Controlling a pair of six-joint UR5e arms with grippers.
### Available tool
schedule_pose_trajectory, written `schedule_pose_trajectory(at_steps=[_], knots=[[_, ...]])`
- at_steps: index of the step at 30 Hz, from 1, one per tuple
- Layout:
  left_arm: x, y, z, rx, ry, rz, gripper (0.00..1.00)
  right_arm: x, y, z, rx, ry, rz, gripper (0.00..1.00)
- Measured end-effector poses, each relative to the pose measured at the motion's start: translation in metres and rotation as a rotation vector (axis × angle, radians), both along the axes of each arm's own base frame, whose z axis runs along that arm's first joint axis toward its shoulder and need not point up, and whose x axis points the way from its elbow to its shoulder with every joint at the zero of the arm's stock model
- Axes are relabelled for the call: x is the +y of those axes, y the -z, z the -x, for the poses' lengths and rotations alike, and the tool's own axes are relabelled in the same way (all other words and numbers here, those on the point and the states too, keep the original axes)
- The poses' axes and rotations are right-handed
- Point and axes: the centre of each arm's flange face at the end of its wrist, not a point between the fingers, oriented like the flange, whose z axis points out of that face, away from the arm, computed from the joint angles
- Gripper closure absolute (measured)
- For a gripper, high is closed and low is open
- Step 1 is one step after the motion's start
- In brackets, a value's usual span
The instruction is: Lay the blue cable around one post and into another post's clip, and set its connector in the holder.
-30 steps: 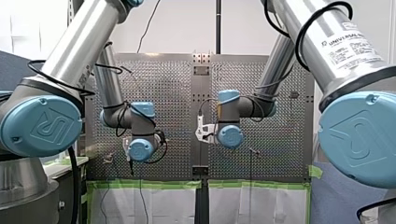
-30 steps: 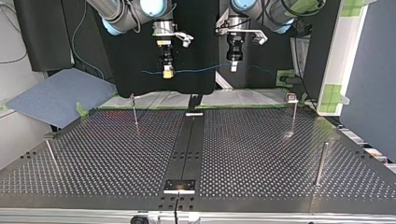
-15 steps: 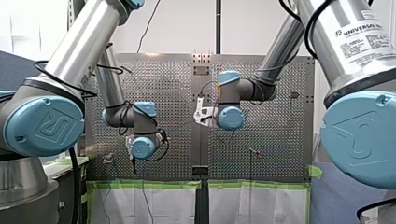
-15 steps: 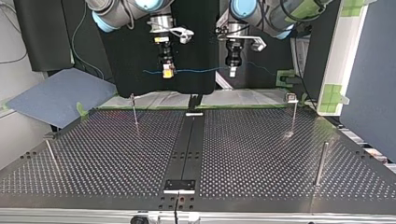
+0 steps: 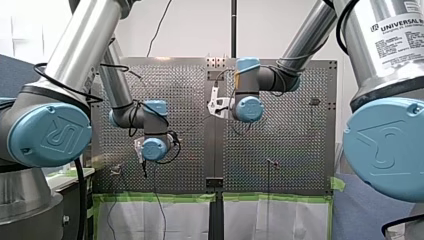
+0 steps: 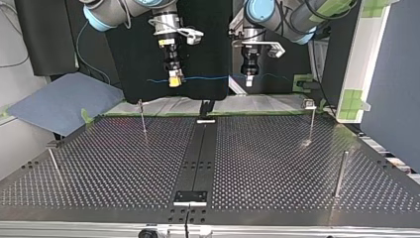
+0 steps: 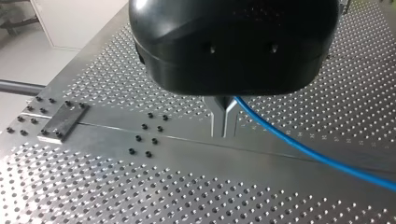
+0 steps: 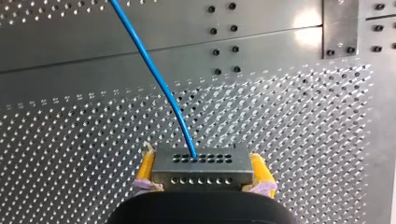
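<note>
Across the top view's lower frame the perforated table (image 6: pixel 277 163) spreads open between thin posts (image 6: pixel 142 116) near its sides, and beyond, at upper centre, the blue cable (image 6: pixel 208 78) runs from the connector (image 8: pixel 201 168), clamped between my right gripper (image 6: pixel 173 81)'s yellow pads (image 8: pixel 145 169), to my left gripper (image 6: pixel 249 79), pinched tight on it.

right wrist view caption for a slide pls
My right gripper clamps the connector between yellow pads, blue cable trailing over the perforated table.

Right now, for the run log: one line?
left gripper: shut on thin blue cable | right gripper: shut on perforated metal connector | cable strung between them above perforated table
</note>
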Motion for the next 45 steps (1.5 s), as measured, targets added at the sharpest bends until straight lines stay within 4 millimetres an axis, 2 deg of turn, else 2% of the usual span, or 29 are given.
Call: schedule_pose_trajectory(at_steps=[13,32,45], knots=[[0.012,-0.041,0.003,0.001,-0.042,0.012,1.0,-0.004,-0.014,-0.01,-0.004,-0.036,0.012,1.0],[0.039,-0.098,-0.006,-0.019,-0.111,0.086,1.0,-0.011,-0.054,-0.041,-0.004,-0.119,0.045,1.0],[0.059,-0.158,-0.016,-0.077,-0.215,0.112,1.0,-0.019,-0.078,-0.054,-0.02,-0.157,0.065,1.0]])
